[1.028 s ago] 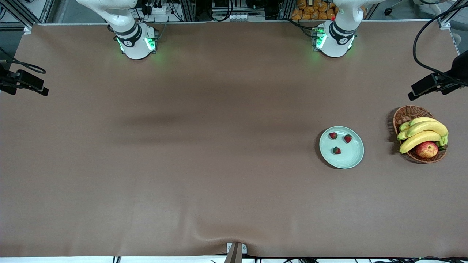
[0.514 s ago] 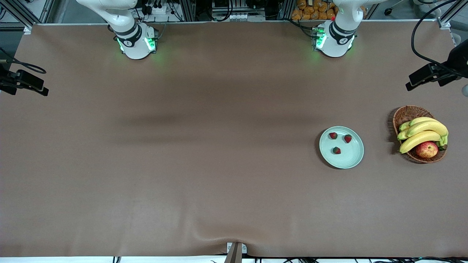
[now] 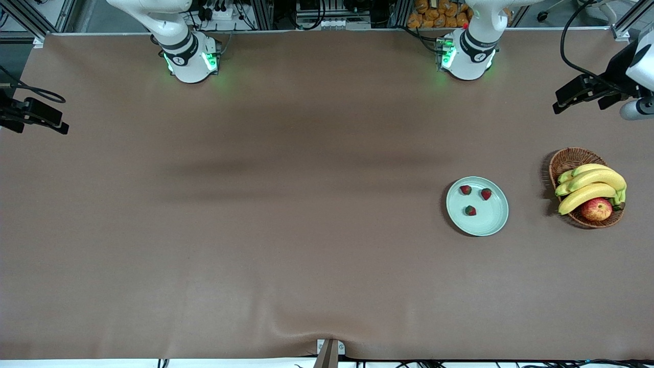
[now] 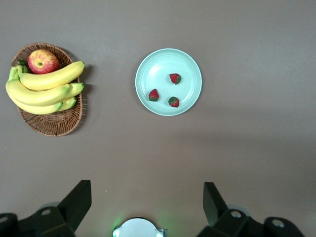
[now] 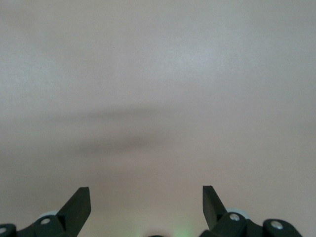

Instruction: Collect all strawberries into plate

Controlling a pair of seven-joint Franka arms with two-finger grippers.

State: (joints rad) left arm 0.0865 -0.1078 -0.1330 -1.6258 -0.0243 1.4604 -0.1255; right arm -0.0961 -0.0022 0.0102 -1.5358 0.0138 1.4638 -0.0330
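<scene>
Well, as far as I can judge, the collecting is done: all three strawberries (image 3: pixel 465 189) (image 3: pixel 486 193) (image 3: pixel 470 210) lie inside the plate (image 3: pixel 491 221), which sits toward my left arm's end of the table, beside the wicker basket (image 3: pixel 568 159). So the step in hand is simply to stay clear and finish cleanly, and the way to do that well is to keep both arms high and away from the plate, make no sweeping pass low over it, and avoid any nudge to its raised rim that could roll a berry out. My left gripper (image 4: pixel 147 207) hangs high over the table with its fingers spread wide and nothing between them; from its wrist view I look straight down on plate and basket. My right gripper (image 5: pixel 146 207) waits, also wide open and empty, over bare brown tabletop at the right arm's end. Counting now: three strawberries, all apart from one another on the plate, none on the table that I can see; one plate; one basket; one red-yellow apple (image 3: pixel 596 209) in the basket; and a bunch of bananas (image 3: pixel 592 185), probably four, though they overlap too much to be certain.
</scene>
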